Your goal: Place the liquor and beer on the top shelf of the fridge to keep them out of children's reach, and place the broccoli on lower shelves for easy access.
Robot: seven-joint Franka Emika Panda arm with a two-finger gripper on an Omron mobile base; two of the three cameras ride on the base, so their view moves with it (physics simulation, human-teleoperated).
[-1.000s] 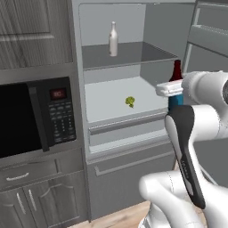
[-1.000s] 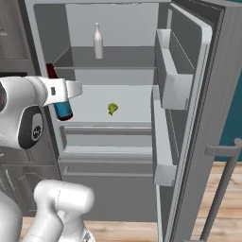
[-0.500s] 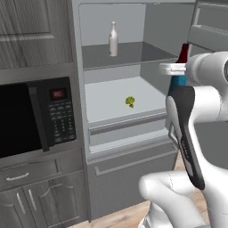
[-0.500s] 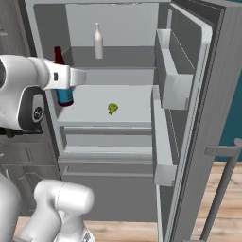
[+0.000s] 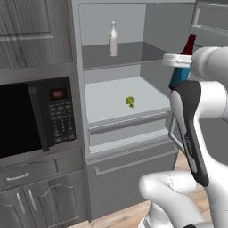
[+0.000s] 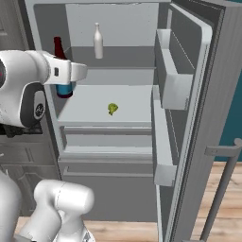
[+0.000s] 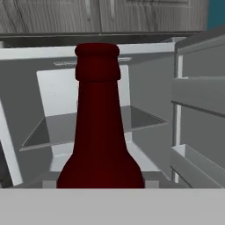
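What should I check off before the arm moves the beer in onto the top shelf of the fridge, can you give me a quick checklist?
1. Beer held by the end effector: ok, it hangs upright at the hand; the fingertips are hidden.
2. Fridge door open: ok, the door racks are swung clear to the right.
3. Free space on the top shelf: ok, the liquor stands near the back, with bare board on both sides.
4. Beer lifted above the shelf level: cannot tell, its base is hidden behind the arm.
5. Broccoli out of the path: ok, it lies on the lower shelf, below.
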